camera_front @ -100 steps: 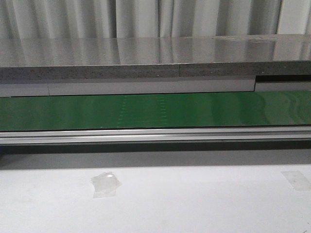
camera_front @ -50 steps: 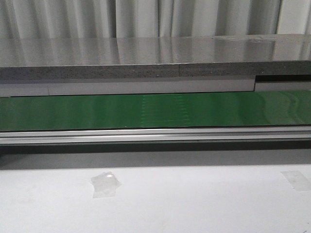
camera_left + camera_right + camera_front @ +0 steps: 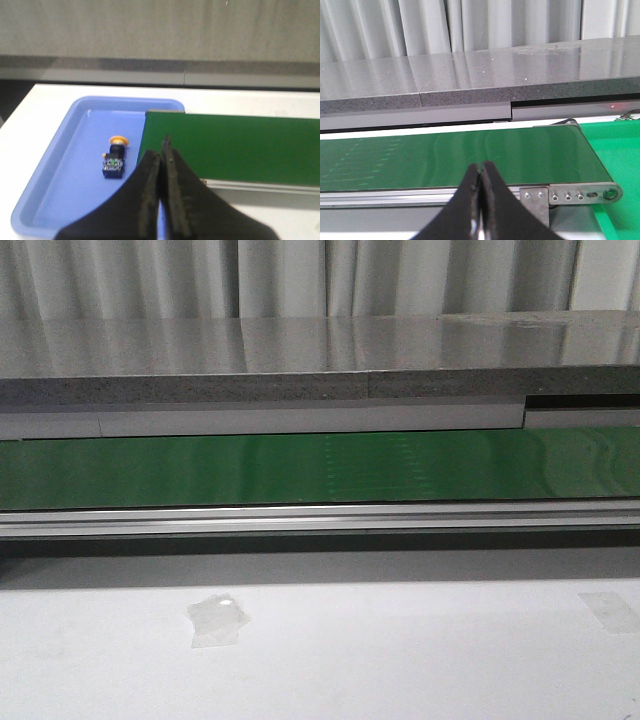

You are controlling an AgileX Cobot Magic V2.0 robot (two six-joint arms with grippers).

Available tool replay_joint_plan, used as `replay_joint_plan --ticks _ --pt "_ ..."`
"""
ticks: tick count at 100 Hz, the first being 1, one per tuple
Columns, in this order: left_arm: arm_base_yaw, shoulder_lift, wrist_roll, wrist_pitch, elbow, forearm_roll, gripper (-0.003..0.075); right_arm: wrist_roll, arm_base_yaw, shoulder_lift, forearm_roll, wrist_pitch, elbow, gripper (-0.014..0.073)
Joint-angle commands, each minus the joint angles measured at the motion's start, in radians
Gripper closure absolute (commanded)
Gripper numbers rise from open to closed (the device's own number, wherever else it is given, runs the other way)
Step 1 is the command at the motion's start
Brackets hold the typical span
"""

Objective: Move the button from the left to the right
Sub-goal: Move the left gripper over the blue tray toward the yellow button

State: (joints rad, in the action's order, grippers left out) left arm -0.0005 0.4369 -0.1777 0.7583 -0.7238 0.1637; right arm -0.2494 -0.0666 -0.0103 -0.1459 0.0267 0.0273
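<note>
The button (image 3: 115, 157) lies on its side in a blue tray (image 3: 55, 165) at the left end of the belt (image 3: 320, 468), its yellow head pointing to the far side, black body toward the near side. It sits near the middle of the tray's width, just beside the belt end, not touching the tray walls.

L gripper (image 3: 162, 150) hangs above the tray/belt junction, fingers pressed together w/ no gap, nothing between them. It's apart from the button, which is to its left.

R gripper (image 3: 481, 172) is at the right end of the belt, fingers also closed tight, holding nothing. Beyond that end there's a green bin (image 3: 617, 155), and a metal end bracket (image 3: 570, 194) w/ a row of bolts on the near rail.

Front view shows only the belt, bare green across the width, a silver rail (image 3: 320, 520) along its near edge, a grey stone ledge (image 3: 300, 360) behind it, curtain (image 3: 300, 275) at the back. Two bits of clear tape (image 3: 215, 620) are stuck on the white table (image 3: 400, 660).
</note>
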Motion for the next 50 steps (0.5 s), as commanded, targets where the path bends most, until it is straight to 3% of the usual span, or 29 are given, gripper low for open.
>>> replay_joint_plan --ticks 1,19,50 --pt "-0.001 0.111 -0.010 0.055 -0.112 0.009 0.0740 0.004 -0.002 -0.019 -0.011 -0.077 -0.015 0.0694" --pt "-0.001 0.254 -0.010 0.183 -0.201 0.009 0.0740 0.004 -0.002 -0.019 -0.011 -0.077 -0.015 0.0694" --pt "-0.001 0.345 -0.002 0.168 -0.201 0.009 0.0734 0.004 -0.002 -0.019 -0.011 -0.077 -0.015 0.0694"
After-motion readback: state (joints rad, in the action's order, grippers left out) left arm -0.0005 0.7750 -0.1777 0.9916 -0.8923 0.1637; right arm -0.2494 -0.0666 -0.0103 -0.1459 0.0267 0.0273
